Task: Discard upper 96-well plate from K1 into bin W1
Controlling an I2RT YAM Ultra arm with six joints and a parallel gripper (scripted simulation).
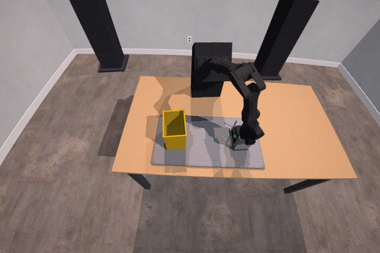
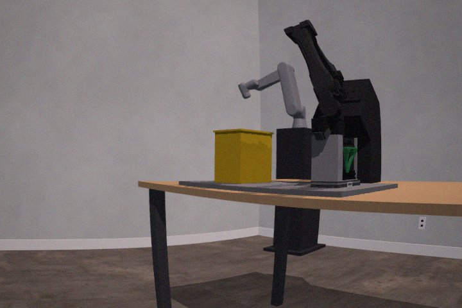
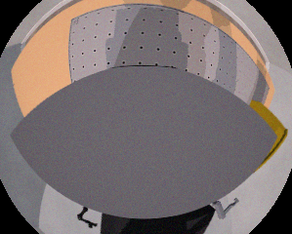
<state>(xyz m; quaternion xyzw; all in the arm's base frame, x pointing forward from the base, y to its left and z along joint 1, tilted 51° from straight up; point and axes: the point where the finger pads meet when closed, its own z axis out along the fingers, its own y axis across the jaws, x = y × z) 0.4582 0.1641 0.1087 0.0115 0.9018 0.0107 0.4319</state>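
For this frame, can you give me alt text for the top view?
A dark robot arm reaches down over a grey stack rack, its gripper closed on the upper plate. A yellow open-topped bin stands upright to the rack's left on the same grey mat.

Top: high, front. Exterior: low side. Wrist: close, downward.

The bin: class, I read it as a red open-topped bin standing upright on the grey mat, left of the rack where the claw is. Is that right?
Not quite: the bin is yellow, not red, as the top view shows. The rest holds: it is open-topped and stands upright on the grey mat, left of the rack where the claw is.
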